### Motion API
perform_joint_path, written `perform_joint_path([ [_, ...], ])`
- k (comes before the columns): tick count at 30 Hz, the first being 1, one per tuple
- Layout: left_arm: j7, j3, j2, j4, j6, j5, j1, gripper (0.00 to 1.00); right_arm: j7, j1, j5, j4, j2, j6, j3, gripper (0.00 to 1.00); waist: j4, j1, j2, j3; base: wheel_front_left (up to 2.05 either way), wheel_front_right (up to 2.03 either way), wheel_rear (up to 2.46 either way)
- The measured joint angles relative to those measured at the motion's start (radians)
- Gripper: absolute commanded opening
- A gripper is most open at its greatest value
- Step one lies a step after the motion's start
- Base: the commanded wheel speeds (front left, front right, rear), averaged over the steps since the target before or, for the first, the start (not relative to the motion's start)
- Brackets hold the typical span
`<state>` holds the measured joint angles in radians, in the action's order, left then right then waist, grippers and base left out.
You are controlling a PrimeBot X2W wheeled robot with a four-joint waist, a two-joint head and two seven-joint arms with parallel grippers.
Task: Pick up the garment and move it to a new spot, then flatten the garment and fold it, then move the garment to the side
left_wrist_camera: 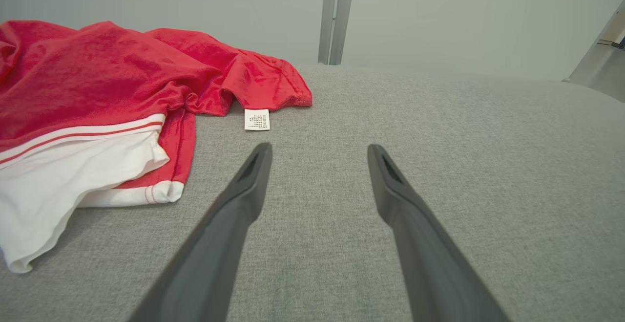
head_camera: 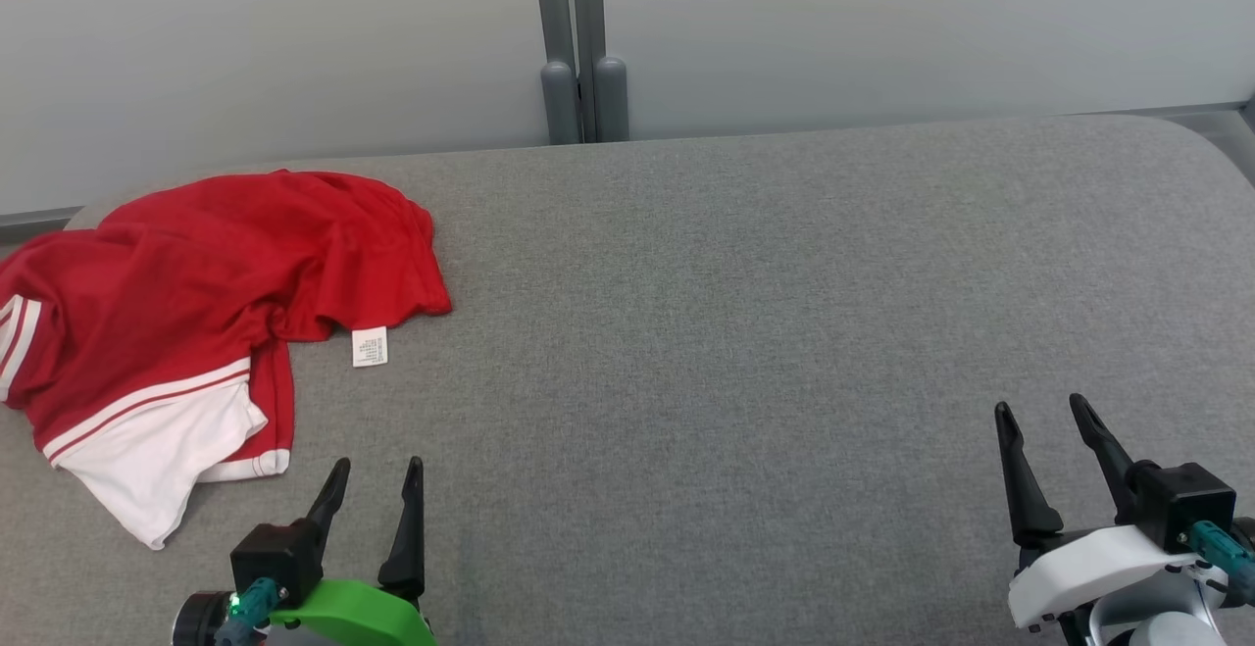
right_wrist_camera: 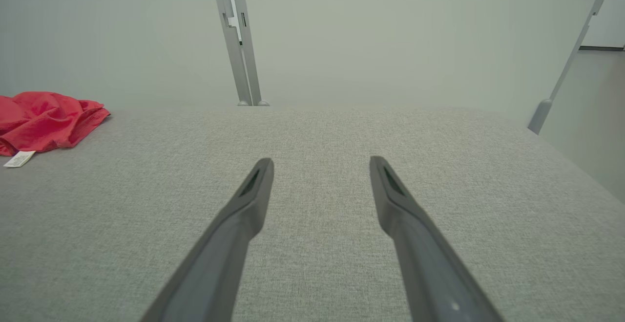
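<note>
So the crumpled red knit shirt with white striped sleeves sits bunched at the far left corner of the grey fabric-covered table, spilling up to the left edge. Its long axis runs roughly diagonal, far edge down toward the near left. The left gripper is clearly the closer one. The shirt lies just ahead and to its left, with a white sleeve nearest and the white care label straight ahead. The right gripper is well apart, by the near right corner. Both have fingers spread wide, holding nothing. The middle and right of the table look bare — plenty of room, I'd say, to drag it over and flatten it.
</note>
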<state>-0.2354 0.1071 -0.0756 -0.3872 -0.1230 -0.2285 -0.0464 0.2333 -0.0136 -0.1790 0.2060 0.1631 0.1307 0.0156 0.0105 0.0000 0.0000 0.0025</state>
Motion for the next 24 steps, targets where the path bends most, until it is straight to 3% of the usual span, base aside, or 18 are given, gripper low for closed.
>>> perform_joint_path([
  [16, -0.028, -0.002, 0.011, -0.038, -0.005, 0.065, 0.0, 1.0, 0.029, -0.012, 0.091, 0.004, -0.013, 0.0, 0.026, 1.0, -0.001, 0.0, 0.0, 0.003, 0.0, 0.0, 0.0],
  [24, -0.029, -0.002, 0.016, -0.041, -0.006, 0.054, -0.003, 1.0, 0.03, -0.024, 0.084, -0.008, -0.027, 0.0, 0.031, 1.0, 0.049, 0.0, 0.0, 0.002, 0.0, 0.0, 0.0],
])
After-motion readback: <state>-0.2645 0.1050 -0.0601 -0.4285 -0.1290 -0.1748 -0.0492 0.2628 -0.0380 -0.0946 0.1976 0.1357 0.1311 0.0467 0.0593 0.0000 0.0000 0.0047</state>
